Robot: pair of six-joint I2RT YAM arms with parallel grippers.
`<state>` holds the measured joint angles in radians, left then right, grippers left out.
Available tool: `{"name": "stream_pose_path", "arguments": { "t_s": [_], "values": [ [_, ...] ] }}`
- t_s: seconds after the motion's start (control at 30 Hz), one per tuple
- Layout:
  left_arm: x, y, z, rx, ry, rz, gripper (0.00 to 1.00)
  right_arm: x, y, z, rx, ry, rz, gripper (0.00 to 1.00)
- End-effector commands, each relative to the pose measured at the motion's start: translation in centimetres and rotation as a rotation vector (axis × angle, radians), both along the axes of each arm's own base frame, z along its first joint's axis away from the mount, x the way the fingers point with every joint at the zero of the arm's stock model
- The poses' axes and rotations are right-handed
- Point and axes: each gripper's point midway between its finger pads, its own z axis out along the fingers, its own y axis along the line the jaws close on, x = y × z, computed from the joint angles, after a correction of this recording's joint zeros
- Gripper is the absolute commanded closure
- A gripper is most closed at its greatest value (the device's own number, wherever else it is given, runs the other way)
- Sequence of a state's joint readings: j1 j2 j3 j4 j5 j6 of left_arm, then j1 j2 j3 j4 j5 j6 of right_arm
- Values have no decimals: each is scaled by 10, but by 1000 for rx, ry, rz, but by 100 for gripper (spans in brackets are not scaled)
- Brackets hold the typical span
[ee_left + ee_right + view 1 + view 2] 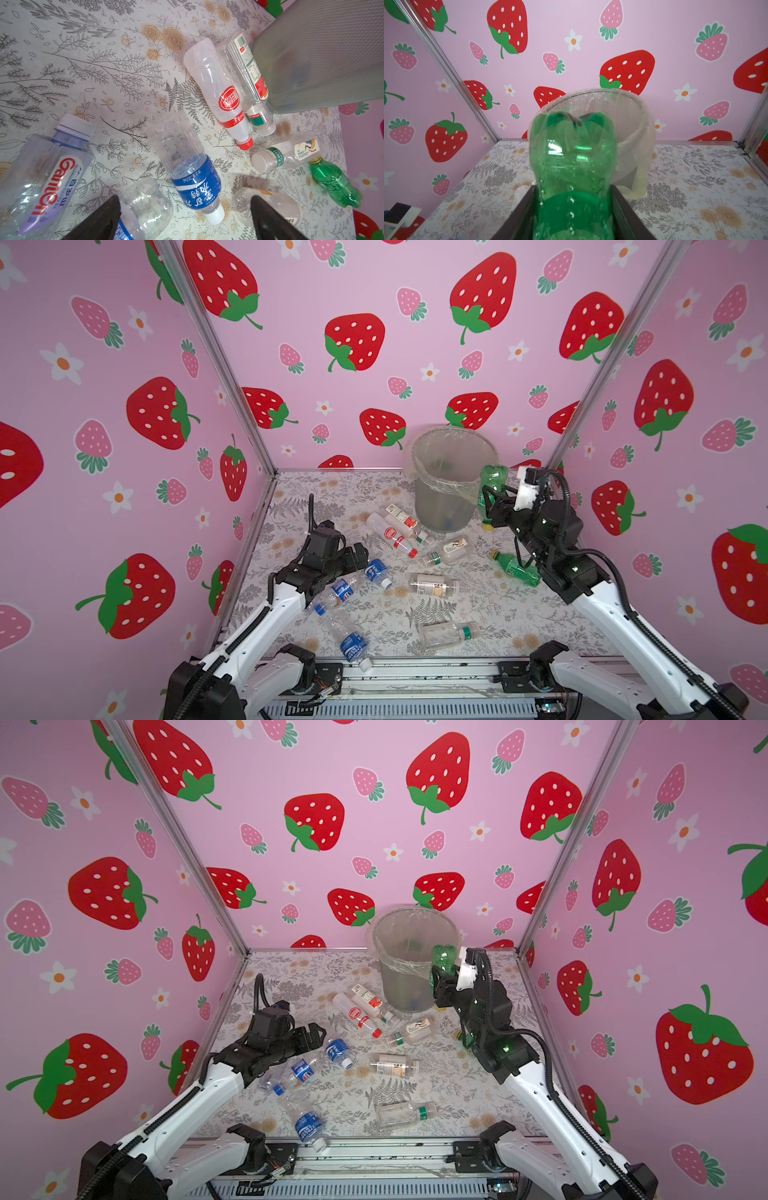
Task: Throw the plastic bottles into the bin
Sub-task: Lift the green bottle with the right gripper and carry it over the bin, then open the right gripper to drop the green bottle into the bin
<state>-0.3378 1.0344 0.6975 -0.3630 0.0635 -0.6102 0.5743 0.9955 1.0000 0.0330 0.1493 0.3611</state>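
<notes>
The grey bin (446,493) (409,973) with a clear liner stands at the back of the table. My right gripper (491,501) (573,192) is shut on a green plastic bottle (493,479) (571,153), held base-up beside the bin's right rim (618,97). My left gripper (360,554) (185,199) hangs open well above the table, near a blue-labelled bottle (377,572) (194,178) that lies below and beyond its fingers without touching them. Several more bottles lie scattered: a red-and-white one (392,533) (225,99), a second green one (518,569) (334,184) and a clear one (434,585).
Pink strawberry walls with metal corner posts (216,364) close in three sides. More bottles lie near the front edge: a blue-labelled one (352,644) and a clear one with a green band (449,635). A Ganten bottle (41,178) lies close to my left gripper.
</notes>
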Motion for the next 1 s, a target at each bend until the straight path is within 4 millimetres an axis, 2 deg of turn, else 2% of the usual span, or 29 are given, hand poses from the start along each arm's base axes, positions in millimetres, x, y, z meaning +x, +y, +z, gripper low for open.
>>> {"name": "stream_pose_path", "arguments": {
  "t_s": [0.0, 0.13, 0.17, 0.23, 0.3, 0.33, 0.37, 0.4, 0.5, 0.6, 0.7, 0.8, 0.97],
  "values": [
    [1, 1, 5, -14, -13, 12, 1, 20, 10, 41, 9, -83, -12, 48],
    [2, 2, 10, -21, -22, 18, 1, 71, 28, 67, -18, -41, 1, 46],
    [2, 1, 11, -26, -26, 18, 1, 85, 33, 72, -20, -36, 7, 42],
    [2, 1, 13, -31, -32, 21, 1, 111, 36, 80, -8, -9, 16, 26],
    [2, 1, 14, -36, -33, 24, 1, 142, 36, 74, 9, 72, 33, 16],
    [2, 1, 15, -38, -33, 27, 1, 152, 35, 73, 27, 115, 46, 6],
    [2, 1, 16, -38, -32, 28, 1, 156, 34, 76, 46, 133, 66, 0],
    [1, 2, 16, -39, -32, 29, 1, 156, 33, 82, 60, 127, 80, 1],
    [0, 4, 17, -41, -34, 38, 1, 141, 27, 84, 65, 105, 77, 1],
    [-1, 4, 17, -44, -38, 44, 1, 114, 14, 88, 79, 54, 62, 1],
    [-1, 4, 19, -45, -40, 44, 1, 90, -2, 79, 82, 35, 31, 1],
    [0, 4, 19, -45, -41, 44, 1, 69, -16, 60, 74, 47, -1, 1],
    [0, 5, 15, -43, -29, 51, 1, 40, -28, 13, 66, 116, -6, 1]
  ]
}}
